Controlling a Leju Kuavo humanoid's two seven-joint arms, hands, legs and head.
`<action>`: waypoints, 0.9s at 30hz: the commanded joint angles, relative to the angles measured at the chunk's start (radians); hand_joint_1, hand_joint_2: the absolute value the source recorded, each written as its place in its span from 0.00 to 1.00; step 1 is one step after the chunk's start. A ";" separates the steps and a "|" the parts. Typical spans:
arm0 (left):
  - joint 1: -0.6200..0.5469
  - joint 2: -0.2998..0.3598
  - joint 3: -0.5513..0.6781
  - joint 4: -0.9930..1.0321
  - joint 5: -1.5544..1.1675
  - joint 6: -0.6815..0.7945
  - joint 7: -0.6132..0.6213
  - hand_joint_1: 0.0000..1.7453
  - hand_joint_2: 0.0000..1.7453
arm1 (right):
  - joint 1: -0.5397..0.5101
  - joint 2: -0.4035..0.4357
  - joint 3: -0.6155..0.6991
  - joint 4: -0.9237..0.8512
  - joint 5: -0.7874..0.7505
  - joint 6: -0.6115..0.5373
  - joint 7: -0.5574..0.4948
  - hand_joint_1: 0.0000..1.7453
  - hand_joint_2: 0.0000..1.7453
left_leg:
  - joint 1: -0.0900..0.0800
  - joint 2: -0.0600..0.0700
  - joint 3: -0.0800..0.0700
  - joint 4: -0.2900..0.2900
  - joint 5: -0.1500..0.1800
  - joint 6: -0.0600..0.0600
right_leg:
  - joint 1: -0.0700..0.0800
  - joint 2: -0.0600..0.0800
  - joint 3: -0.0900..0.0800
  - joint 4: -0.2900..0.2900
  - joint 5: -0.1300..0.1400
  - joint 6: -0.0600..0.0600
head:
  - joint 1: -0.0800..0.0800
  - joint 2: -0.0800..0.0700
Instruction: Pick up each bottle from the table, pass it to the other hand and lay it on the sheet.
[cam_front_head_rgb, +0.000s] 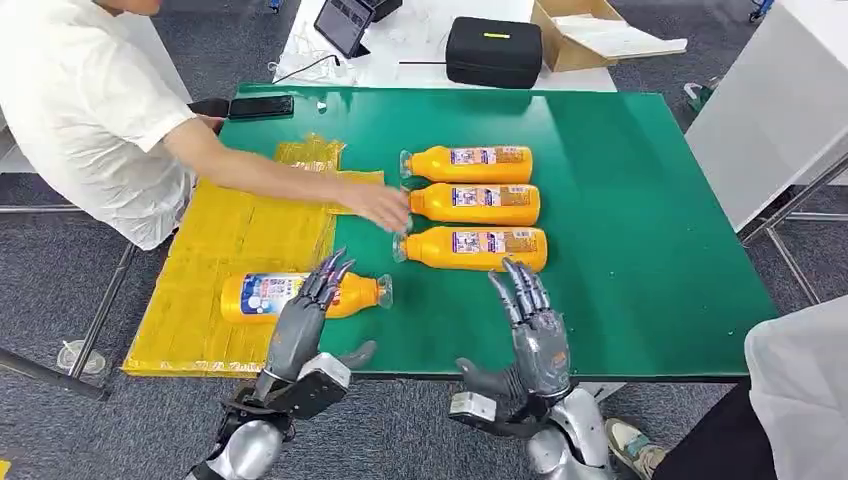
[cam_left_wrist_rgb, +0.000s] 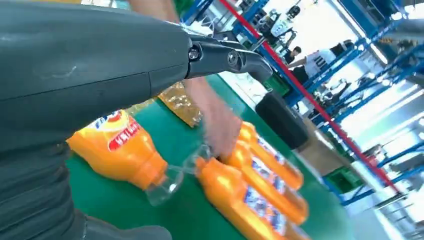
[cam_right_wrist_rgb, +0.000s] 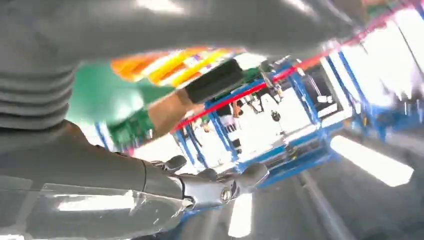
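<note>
Four orange bottles lie on their sides on the green table (cam_front_head_rgb: 640, 250), all with clear caps.

Item 1: lone bottle (cam_front_head_rgb: 290, 296) resting on the yellow sheet (cam_front_head_rgb: 230, 250) near the table's front-left corner, cap end reaching past the sheet's edge onto the green surface.

Items 2–4: far bottle (cam_front_head_rgb: 470, 164), middle bottle (cam_front_head_rgb: 478, 203) and near bottle (cam_front_head_rgb: 475, 248), set side by side in a row at the table's middle, caps pointing toward the sheet, each just beside the next.

Left hand (cam_front_head_rgb: 305, 320): raised over the front edge, fingers extended and slightly apart, fingertips above the lone bottle's label; holds nothing, and whether it touches the bottle cannot be told.

Right hand (cam_front_head_rgb: 535, 325): raised over the front edge, fingers extended and spread, tips near the near bottle's base end; holds nothing.

Person's hand (cam_front_head_rgb: 380, 205): a person in a white shirt at the table's left edge reaches across the sheet, hand at the cap ends of the middle and near bottles.

Other: black phone (cam_front_head_rgb: 260, 106) at the back-left corner; black case (cam_front_head_rgb: 493, 50) and cardboard box (cam_front_head_rgb: 575, 35) on a white surface beyond the back edge.
</note>
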 joint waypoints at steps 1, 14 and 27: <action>0.071 -0.095 0.056 -0.068 0.214 -0.074 0.054 0.00 1.00 | -0.071 -0.105 -0.194 0.127 0.177 -0.001 0.072 0.00 1.00 | -0.001 -0.001 0.004 0.000 -0.002 0.002 | -0.001 -0.003 0.005 -0.001 -0.002 0.000 | 0.000 0.000; 0.050 -0.108 0.025 -0.015 0.239 -0.020 0.079 0.00 1.00 | -0.244 -0.227 -0.032 0.423 0.083 0.050 0.278 0.00 1.00 | -0.002 0.004 0.004 -0.001 -0.002 0.002 | -0.001 0.003 0.003 -0.002 0.001 -0.001 | 0.000 0.000; 0.016 -0.101 0.000 0.011 0.236 0.011 0.087 0.00 1.00 | -0.356 -0.207 -0.001 0.656 -0.010 0.136 0.281 0.00 1.00 | -0.002 0.001 0.002 0.000 -0.001 0.002 | -0.001 0.000 0.002 -0.001 0.000 0.000 | 0.000 0.000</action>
